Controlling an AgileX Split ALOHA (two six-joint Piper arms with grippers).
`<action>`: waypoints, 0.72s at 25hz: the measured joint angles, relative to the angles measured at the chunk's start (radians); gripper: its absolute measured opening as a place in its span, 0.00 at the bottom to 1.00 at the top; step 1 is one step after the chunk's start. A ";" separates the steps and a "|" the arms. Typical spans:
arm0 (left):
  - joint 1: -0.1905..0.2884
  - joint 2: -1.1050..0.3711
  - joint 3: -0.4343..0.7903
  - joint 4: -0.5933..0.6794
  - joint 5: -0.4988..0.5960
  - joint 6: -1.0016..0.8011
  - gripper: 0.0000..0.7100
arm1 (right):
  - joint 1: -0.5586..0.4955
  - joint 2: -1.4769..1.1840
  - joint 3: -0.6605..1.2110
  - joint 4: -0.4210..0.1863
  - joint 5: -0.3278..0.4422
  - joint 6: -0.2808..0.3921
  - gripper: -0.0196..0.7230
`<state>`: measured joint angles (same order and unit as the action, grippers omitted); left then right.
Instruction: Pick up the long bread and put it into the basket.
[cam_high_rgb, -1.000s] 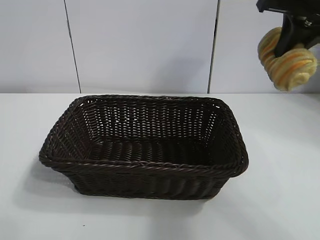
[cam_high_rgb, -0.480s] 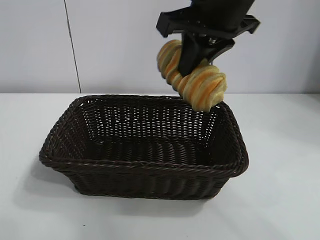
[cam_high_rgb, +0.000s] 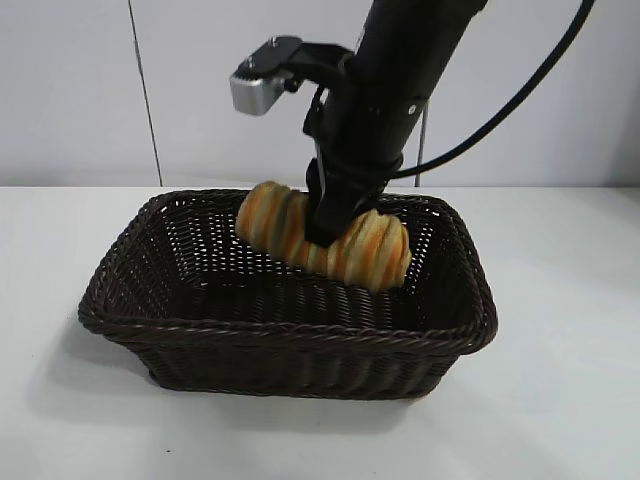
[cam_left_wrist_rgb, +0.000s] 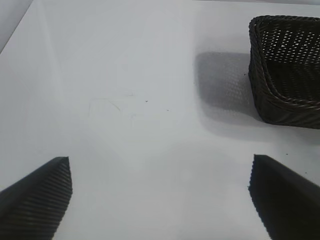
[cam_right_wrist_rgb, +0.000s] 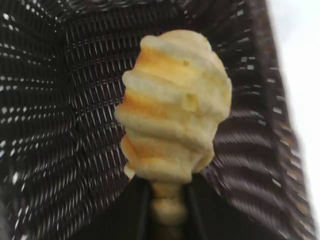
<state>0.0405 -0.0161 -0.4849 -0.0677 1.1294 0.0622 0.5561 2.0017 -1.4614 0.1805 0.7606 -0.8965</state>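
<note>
The long bread (cam_high_rgb: 372, 252), golden-tan with orange and cream stripes, hangs inside the dark brown wicker basket (cam_high_rgb: 290, 335), over its back right part and above the floor. My right gripper (cam_high_rgb: 327, 232) is shut on the bread's middle and comes down from above. In the right wrist view the bread (cam_right_wrist_rgb: 175, 110) sticks out between the two black fingers (cam_right_wrist_rgb: 135, 210) with the basket's weave (cam_right_wrist_rgb: 60, 100) behind it. My left gripper (cam_left_wrist_rgb: 160, 200) is open and empty over bare white table, away from the basket's corner (cam_left_wrist_rgb: 280, 107); it does not show in the exterior view.
The basket stands in the middle of a white table (cam_high_rgb: 560, 400). A white panelled wall (cam_high_rgb: 200, 90) rises behind it. A black cable (cam_high_rgb: 500, 100) hangs from the right arm.
My right gripper has carried the bread from high at the right, leftward and down, so the bread now sits inside the basket's rim. The basket has not moved.
</note>
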 joint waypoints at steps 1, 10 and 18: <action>0.000 0.000 0.000 0.000 0.000 0.000 0.98 | 0.000 -0.008 0.000 0.000 0.000 0.007 0.66; 0.000 0.000 0.000 0.000 0.000 0.000 0.98 | 0.000 -0.159 -0.007 0.002 0.012 0.204 0.95; 0.000 0.000 0.000 0.000 0.000 0.000 0.98 | -0.006 -0.239 -0.161 -0.214 0.136 0.647 0.96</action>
<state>0.0405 -0.0161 -0.4849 -0.0677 1.1294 0.0618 0.5497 1.7626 -1.6221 -0.0337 0.8964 -0.2498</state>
